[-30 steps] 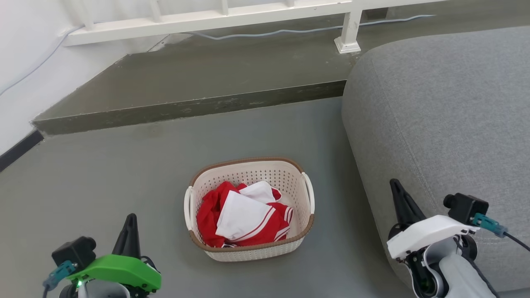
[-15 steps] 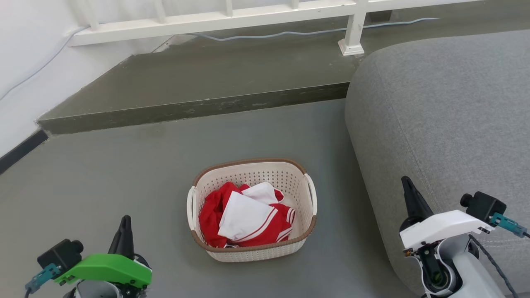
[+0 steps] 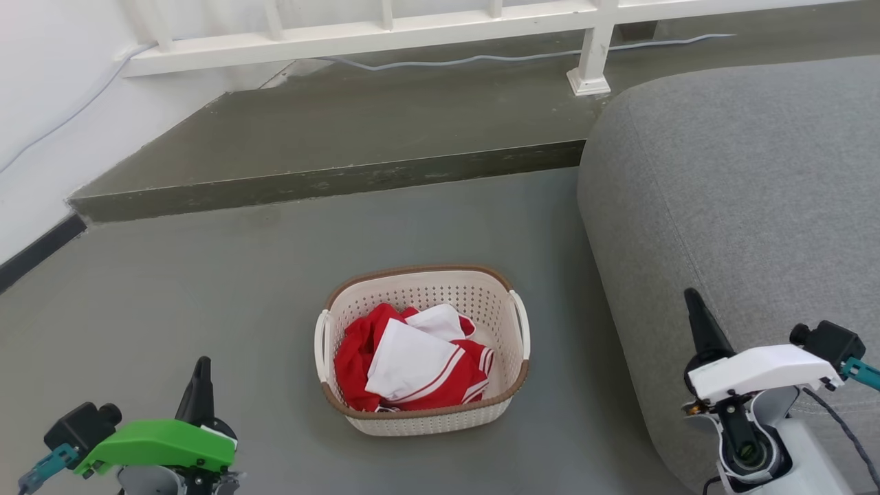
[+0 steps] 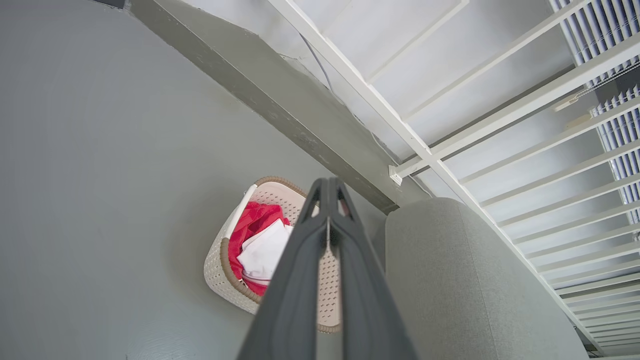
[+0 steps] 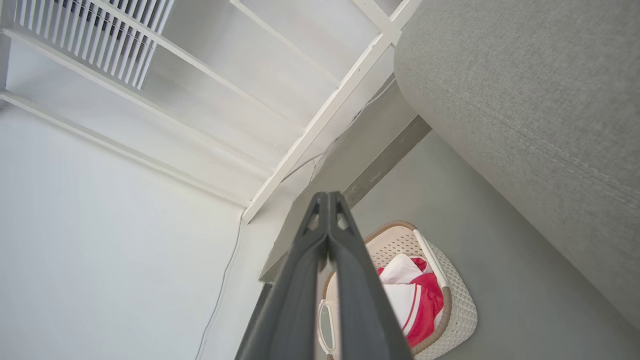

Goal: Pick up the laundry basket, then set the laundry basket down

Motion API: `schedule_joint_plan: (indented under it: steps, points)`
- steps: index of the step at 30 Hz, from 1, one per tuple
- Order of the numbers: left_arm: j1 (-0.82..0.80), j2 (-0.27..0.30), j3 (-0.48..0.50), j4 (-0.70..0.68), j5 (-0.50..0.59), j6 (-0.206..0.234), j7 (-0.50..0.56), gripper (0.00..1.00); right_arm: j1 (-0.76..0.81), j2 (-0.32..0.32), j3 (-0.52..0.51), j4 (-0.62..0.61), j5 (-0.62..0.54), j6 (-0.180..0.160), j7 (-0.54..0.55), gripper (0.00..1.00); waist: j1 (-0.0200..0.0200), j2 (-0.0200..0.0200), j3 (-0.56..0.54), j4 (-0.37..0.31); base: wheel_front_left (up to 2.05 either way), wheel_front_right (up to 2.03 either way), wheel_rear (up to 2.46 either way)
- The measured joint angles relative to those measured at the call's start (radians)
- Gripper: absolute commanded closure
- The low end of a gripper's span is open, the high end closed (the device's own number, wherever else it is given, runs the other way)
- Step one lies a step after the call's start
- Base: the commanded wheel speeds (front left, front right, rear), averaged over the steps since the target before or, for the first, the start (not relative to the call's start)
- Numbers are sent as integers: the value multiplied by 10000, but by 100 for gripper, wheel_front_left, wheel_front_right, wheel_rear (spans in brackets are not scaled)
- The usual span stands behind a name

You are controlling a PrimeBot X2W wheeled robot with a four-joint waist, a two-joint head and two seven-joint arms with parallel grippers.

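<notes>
The laundry basket [image 3: 430, 421] sits on the grey floor [image 3: 206, 295] at the lower centre of the head view, holding red and white clothes [image 3: 405, 357], with the grey sofa [image 3: 742, 192] near on its right; the left tool [image 3: 201, 368] is at the lower left corner and the right tool [image 3: 693, 299] at the lower right, each well apart from the laundry basket, which lies between them. In both wrist views each tool's fingers are pressed together with nothing between them; the laundry basket lies beyond their tips, untouched.

Laundry basket [image 3: 426, 421]: cream, dotted perforations, brown woven rim. Clothes [image 3: 405, 361]: red, white, striped trim. Sofa [image 3: 742, 192], frame right: grey.
</notes>
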Motion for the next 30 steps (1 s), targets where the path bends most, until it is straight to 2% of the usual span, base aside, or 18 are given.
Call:
schedule_joint_plan:
  steps: [30]
  points:
    - [-22, 6, 558, -199, -3555, -190, 988, 100, 0, 75, -1225, -284, 3498, 224, 974, 100, 0, 0, -99, 205, 0, 0, 0]
